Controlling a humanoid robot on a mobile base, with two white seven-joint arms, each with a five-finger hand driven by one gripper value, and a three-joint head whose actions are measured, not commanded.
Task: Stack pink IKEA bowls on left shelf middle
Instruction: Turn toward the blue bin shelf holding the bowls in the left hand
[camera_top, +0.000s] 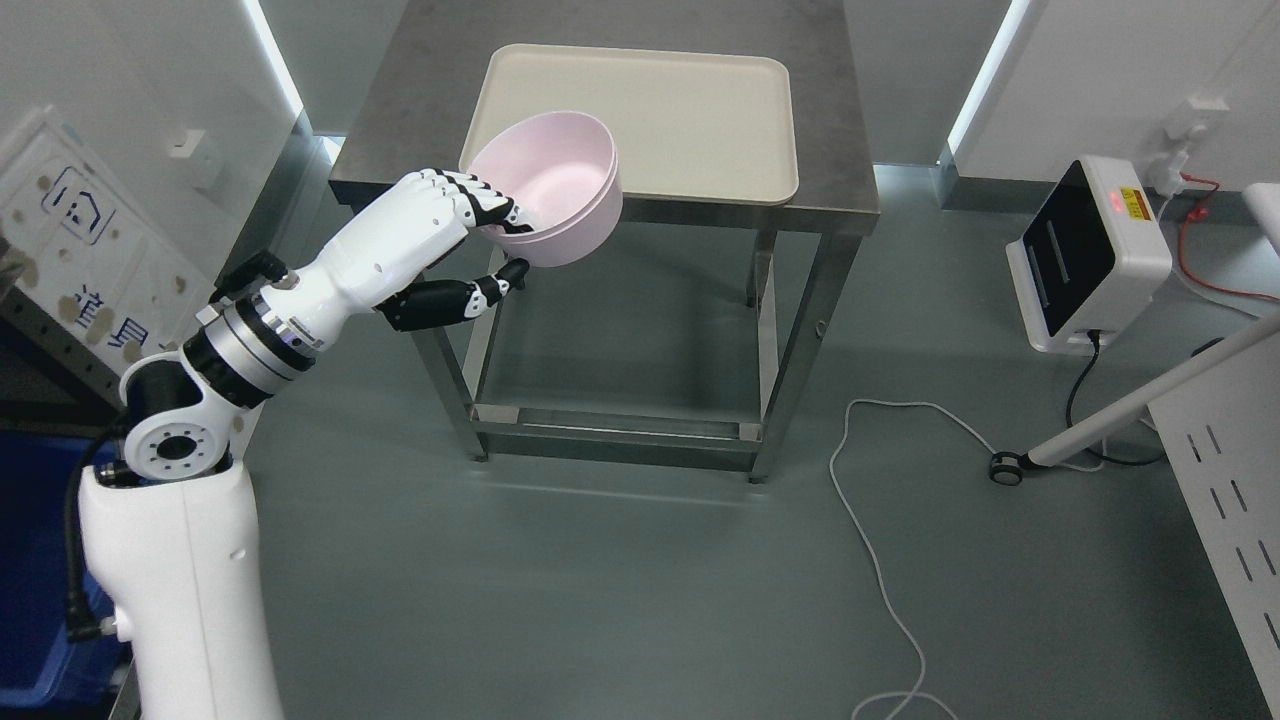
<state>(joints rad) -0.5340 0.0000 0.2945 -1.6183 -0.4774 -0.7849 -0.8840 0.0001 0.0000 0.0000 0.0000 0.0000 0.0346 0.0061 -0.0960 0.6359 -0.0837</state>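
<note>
My left hand (470, 215) grips the pink bowl (555, 190): fingers (490, 205) over the rim, thumb beneath. The bowl is held tilted above the worktop (400, 120) edge, beside the tray (690, 120). I judge this is the carry step; next I must turn left toward the shelf.

Left hand (462, 232) gripping tilted pink bowls (553, 187), nested, held clear above steel table (620, 110) edge; cream tray (690, 120) behind.
</note>
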